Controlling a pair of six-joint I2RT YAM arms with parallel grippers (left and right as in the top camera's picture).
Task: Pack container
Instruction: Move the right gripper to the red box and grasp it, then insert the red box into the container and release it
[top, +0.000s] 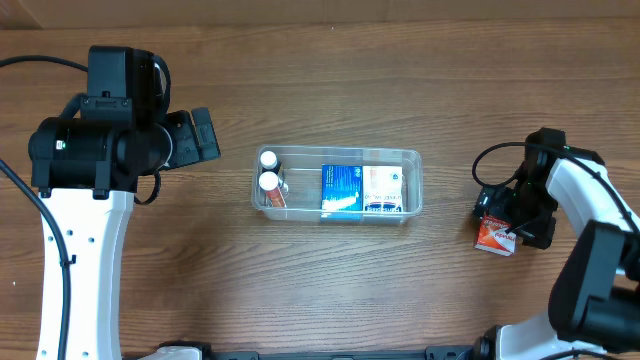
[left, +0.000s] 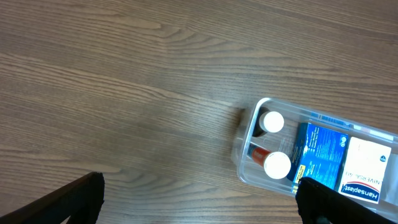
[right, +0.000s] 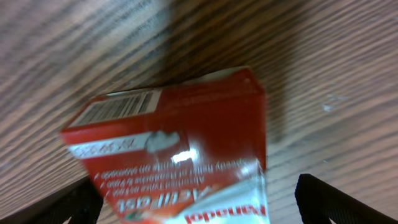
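The clear plastic container sits mid-table. It holds two white-capped bottles at its left end, a blue box and a white box. My left gripper is open and empty, up and to the left of the container. The left wrist view shows the container's left end beyond the spread fingers. My right gripper is open over a red and white box lying on the table at the right. In the right wrist view the box lies between the fingers, with a gap at the right finger.
The wooden table runs across the whole view. Black cables loop near the right arm.
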